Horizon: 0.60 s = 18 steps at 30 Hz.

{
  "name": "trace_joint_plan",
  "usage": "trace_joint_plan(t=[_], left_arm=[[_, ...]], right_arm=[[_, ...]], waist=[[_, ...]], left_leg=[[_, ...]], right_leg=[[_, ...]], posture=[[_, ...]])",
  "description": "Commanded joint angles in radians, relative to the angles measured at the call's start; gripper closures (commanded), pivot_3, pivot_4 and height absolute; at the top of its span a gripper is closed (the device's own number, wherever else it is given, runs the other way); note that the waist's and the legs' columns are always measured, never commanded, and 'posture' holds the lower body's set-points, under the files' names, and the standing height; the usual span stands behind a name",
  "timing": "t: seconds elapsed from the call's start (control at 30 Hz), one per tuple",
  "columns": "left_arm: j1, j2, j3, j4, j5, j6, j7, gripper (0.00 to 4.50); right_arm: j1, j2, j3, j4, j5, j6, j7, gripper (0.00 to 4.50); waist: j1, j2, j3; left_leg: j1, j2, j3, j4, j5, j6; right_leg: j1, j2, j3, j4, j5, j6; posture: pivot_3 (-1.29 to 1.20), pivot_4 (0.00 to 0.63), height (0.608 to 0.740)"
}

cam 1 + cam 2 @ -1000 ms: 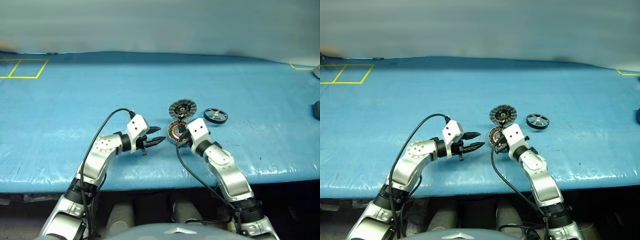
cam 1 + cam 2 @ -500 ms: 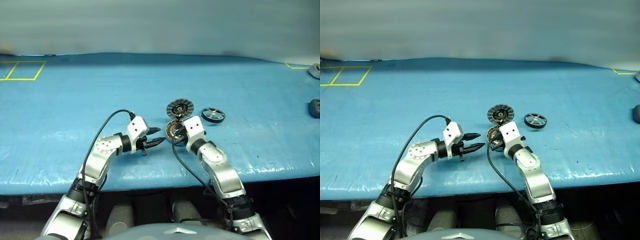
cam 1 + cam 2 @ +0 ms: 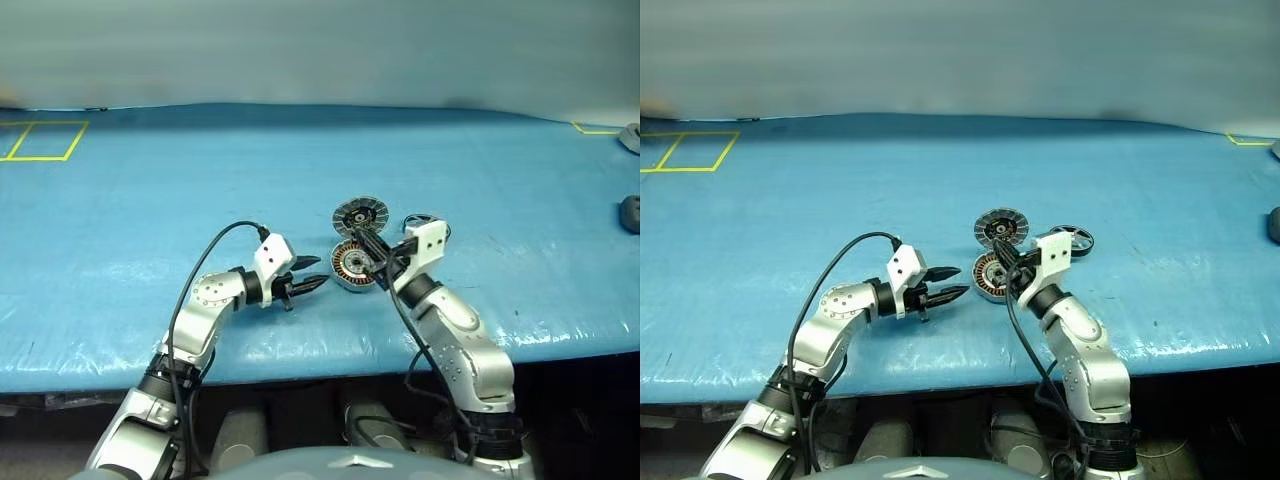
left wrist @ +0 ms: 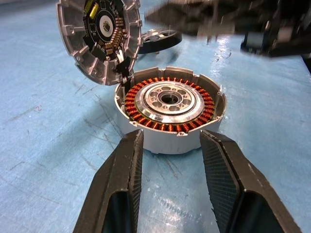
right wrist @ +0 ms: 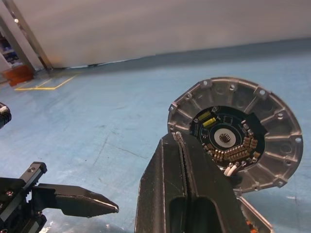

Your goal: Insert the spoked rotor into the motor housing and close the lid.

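A: Big blue table (image 3: pixel 150 200), and both arms are over its near edge. The left gripper (image 3: pixel 312 279) points level toward the middle, its two black fingers (image 4: pixel 121 194) apart, nothing between them.

B: And straight off its tips?

A: The motor housing (image 4: pixel 170 114), flat on the table, just ahead of those spread fingers. Copper windings in a ring, pale core in the centre, open on top.

B: The right gripper (image 3: pixel 1002 258)?

A: Fingers pressed together, empty as far as I can see. It hangs just above the housing's far side, pointing away and to the left, toward the lid.

B: The lid?

A: The lid (image 5: pixel 235 141) stands tilted up at the housing's far edge, right beyond the right gripper's tips. Its segmented silver rim and dark centre face us; it looks joined to the housing by short wires, though I can't tell for sure.

B: The spoked rotor?

A: The spoked rotor (image 3: pixel 1076 238) lies flat on the table just behind the right wrist, apart from the housing.
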Motion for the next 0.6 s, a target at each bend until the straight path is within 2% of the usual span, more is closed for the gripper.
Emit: trace_joint_plan(t=[0.03, 0.17, 0.27, 0.37, 0.43, 0.53, 0.6], left_arm=[[-0.010, -0.003, 0.011, 0.001, -0.007, -0.033, -0.009, 2.52], [-0.012, -0.002, 0.011, 0.008, -0.008, -0.045, -0.013, 2.52], [-0.013, 0.002, 0.015, 0.007, -0.015, -0.056, -0.026, 2.52], [-0.014, 0.005, 0.030, -0.006, -0.028, -0.055, -0.033, 2.52], [-0.021, 0.002, 0.039, -0.015, -0.033, -0.048, -0.025, 2.52], [-0.026, -0.001, 0.040, -0.035, -0.034, -0.033, -0.018, 2.52], [-0.019, -0.004, 0.037, -0.058, -0.033, -0.019, -0.010, 2.52]], right_arm=[[-0.002, -0.042, -0.028, -0.052, 0.001, 0.016, -0.019, 4.48], [0.023, -0.201, -0.046, -0.103, -0.034, 0.072, 0.014, 4.48], [0.011, -0.409, -0.084, -0.110, -0.103, 0.090, 0.072, 4.48], [-0.037, -0.547, -0.089, -0.068, -0.138, 0.088, 0.119, 4.48], [-0.119, -0.651, -0.034, 0.049, -0.224, 0.041, 0.159, 4.48], [-0.255, -0.714, 0.064, 0.190, -0.325, -0.048, 0.204, 3.89], [-0.354, -0.726, 0.141, 0.268, -0.379, -0.076, 0.257, 3.26]], waist=[[0.000, 0.000, 0.000], [0.005, 0.000, 0.000], [0.006, 0.001, 0.001], [0.002, 0.001, 0.001], [-0.005, 0.001, 0.001], [-0.007, 0.000, 0.002], [-0.010, 0.000, 0.002]], left_leg=[[0.000, 0.000, 0.000, 0.000, 0.000, 0.000], [-0.001, -0.001, 0.000, 0.000, 0.000, 0.000], [-0.001, -0.001, 0.000, 0.000, 0.000, 0.000], [0.000, -0.001, 0.001, 0.001, 0.000, 0.000], [0.001, 0.000, 0.001, 0.000, 0.000, 0.000], [0.003, -0.001, 0.001, 0.001, 0.000, 0.000], [0.003, -0.001, 0.002, 0.001, 0.000, 0.000]], right_leg=[[0.000, 0.000, 0.000, 0.000, 0.000, 0.000], [0.000, -0.001, 0.000, -0.001, 0.000, 0.000], [0.000, -0.001, 0.000, -0.001, 0.000, 0.000], [0.000, -0.001, 0.001, -0.001, 0.000, 0.000], [0.001, 0.000, 0.001, -0.001, 0.000, 0.000], [0.002, 0.000, 0.002, -0.001, 0.000, 0.000], [0.002, 0.000, 0.003, -0.001, 0.000, 0.000]], posture=[[0.00, 0.150, 0.740], [0.00, 0.150, 0.740], [0.00, 0.150, 0.740], [0.00, 0.150, 0.740], [0.00, 0.150, 0.740], [0.00, 0.150, 0.740], [0.00, 0.150, 0.740]])
